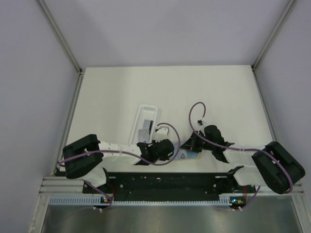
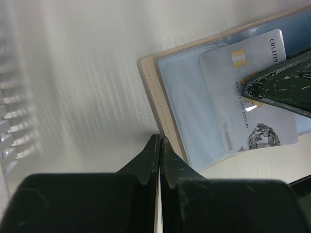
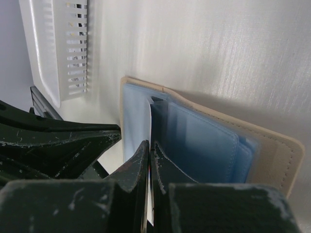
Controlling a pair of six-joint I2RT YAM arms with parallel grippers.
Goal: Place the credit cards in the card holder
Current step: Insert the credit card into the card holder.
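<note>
The right gripper (image 3: 149, 145), clamped on a card (image 3: 147, 121), feeds it edgewise into the open holder (image 3: 209, 145), which the left gripper (image 2: 159, 141), closed and seemingly empty, apparently pins to the tabletop (image 2: 87, 73).

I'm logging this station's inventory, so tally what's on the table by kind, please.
card holder: 1
tray: 1
credit card, at the holder: 1 (any in the tray are too small to count)
Total: 3
</note>
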